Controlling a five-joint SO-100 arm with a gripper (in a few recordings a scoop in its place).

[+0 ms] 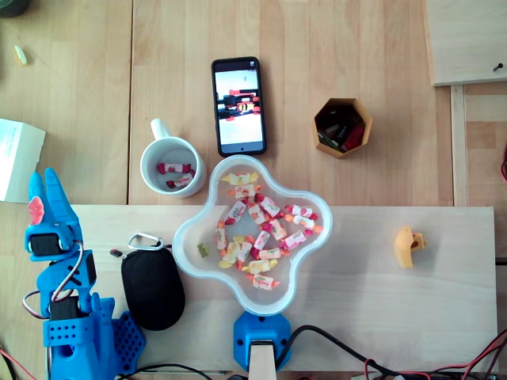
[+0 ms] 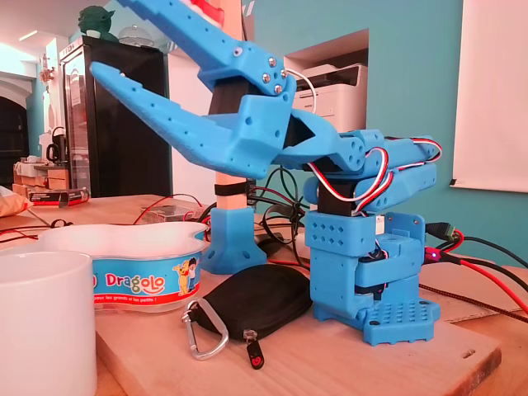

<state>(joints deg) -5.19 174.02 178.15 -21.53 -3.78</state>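
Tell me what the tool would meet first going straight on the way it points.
Probably nothing: the open tool points just past the white paper, over bare table; depth unclear.

1. Hand [image 1: 42, 176] at the left edge of the counter [image 1: 364, 293], fingers spread. Bare wood ahead of it, with a white card [image 1: 17, 157] close on the left.
2. Black pouch [image 1: 153, 289] lies just beside the arm base and blocks a low sweep to the right.
3. Candy tray [image 1: 269, 299] lies just beside the pouch. Mug [image 1: 172, 166] stands near the tray, with a narrow gap between.
4. Phone [image 1: 238, 105] and hexagonal box [image 1: 341, 127] stand beyond the tray.
5. Counter right of the tray is open, save a yellow piece [image 1: 409, 245].
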